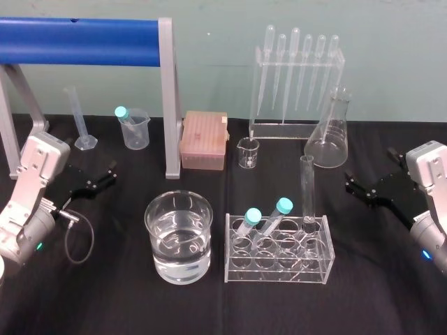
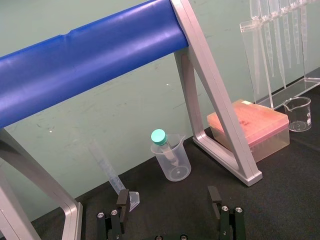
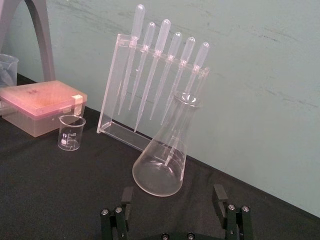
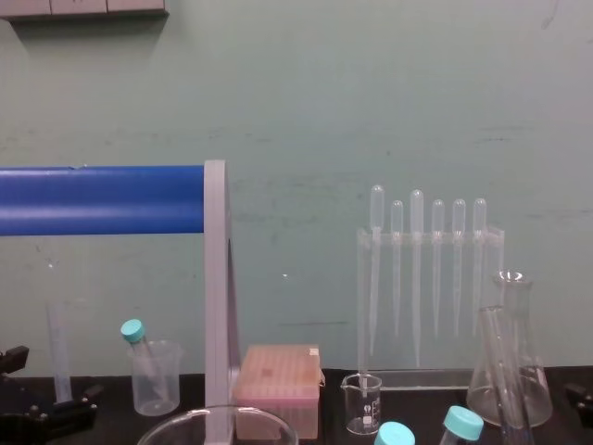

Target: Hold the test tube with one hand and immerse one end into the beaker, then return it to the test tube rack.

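Head view, test tube [image 1: 307,187]: it stands upright in the back right hole of the test tube rack [image 1: 276,278], mouth up, with its upper length clear above the frame.
Head view, beaker [image 1: 149,213]: it sits just left of the rack, apart from it, part-filled with clear liquid.
Head view, right gripper [image 1: 355,187]: it is low over the table to the right of the rack, fingers spread and holding nothing. You have the nearer arm here.
Head view, left gripper [image 1: 103,178]: it is parked at the table's left, beyond the beaker, spread and empty.
Left wrist view, left gripper [image 2: 168,199]: the jaws are wide apart with nothing between them, facing a plastic cup [image 2: 172,162].
Right wrist view, right gripper [image 3: 173,194]: the jaws are wide apart and empty, with a conical flask [image 3: 161,160] ahead.
Chest view, beaker [image 4: 259,413]: its rim arcs along the lower edge. I cannot pick the tube out from the other glass there.
Handling, judged: the tube is thin glass, so light, stiff, smooth and brittle. Expect it to slip under a weak pinch and crack under a hard one.
Grip point, judged: take it on the bare upper length, below the flared rim, so the lower end stays free to dip.
Risk, judged: lift it straight up out of the hole, because the teal-capped tubes [image 1: 282,206] lean close by.
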Available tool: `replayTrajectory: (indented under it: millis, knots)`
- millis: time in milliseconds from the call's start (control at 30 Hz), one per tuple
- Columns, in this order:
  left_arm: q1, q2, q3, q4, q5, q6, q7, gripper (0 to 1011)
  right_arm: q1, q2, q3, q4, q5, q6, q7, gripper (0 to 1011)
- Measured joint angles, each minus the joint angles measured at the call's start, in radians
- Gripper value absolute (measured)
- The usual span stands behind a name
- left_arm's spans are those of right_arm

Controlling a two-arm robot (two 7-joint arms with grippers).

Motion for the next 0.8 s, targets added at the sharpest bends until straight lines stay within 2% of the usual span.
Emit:
replayTrajectory:
  millis: [800]
  knots:
    - [0.000,0.000,0.000,0.000,0.000,0.000,0.000,1000,0.000,0.000,0.000,0.000,0.000,0.000,0.000,1002]
